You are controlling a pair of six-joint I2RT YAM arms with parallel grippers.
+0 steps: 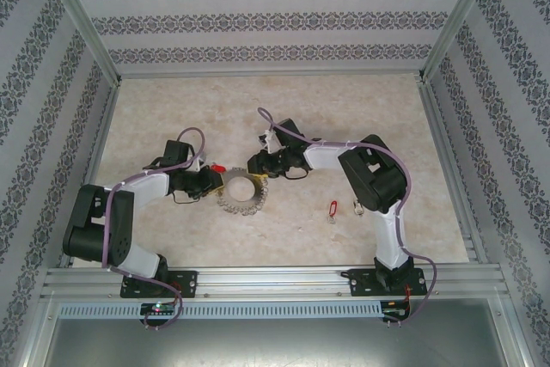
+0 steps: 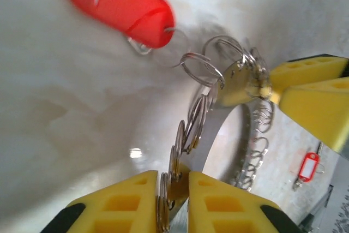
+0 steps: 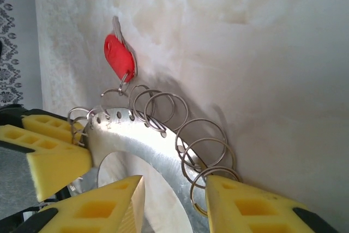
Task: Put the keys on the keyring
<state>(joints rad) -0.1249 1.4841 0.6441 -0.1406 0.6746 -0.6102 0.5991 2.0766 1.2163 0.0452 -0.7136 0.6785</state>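
one red key [image 1: 217, 168] points outward, away from the keyring [image 1: 234, 206].

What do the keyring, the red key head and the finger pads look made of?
Keyring: metal, likely steel; silvery, mirror glare, punched holes, wire loops.
Red key head: probably plastic; glossy, saturated colour, rounded edges.
Finger pads: yellow, matte, with moulded pockets; soft plastic or printed, can't tell which.

No legible text, label, brand, number or sign; white insert on red key tag [image 2: 308, 167] too small to read.
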